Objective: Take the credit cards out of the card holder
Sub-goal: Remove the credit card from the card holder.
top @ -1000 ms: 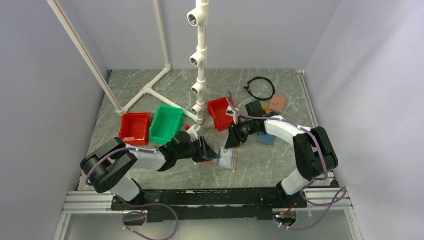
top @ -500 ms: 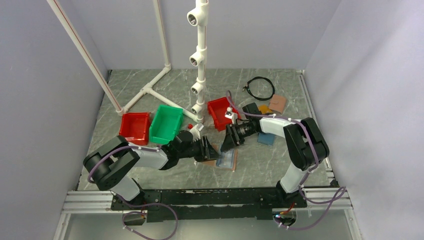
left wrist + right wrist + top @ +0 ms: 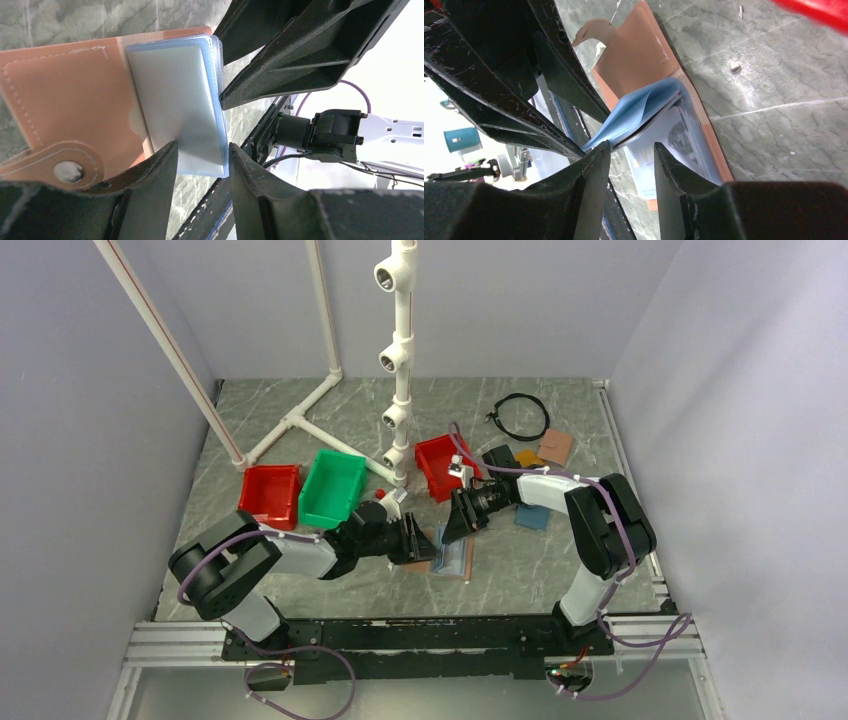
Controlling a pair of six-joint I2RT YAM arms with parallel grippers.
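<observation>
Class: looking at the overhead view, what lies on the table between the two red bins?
A green bin lies between the left red bin and the right red bin, shown in the top external view.

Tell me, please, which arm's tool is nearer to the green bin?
Left. The left tool sits just right and nearward of the green bin, at the card holder; the right tool is farther right.

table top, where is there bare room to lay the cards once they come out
Bare marble lies right of the card holder, toward the near rail. More lies behind the black cable loop at the back. It is crowded around the red bin, the green bin, and both the left gripper and right gripper.
</observation>
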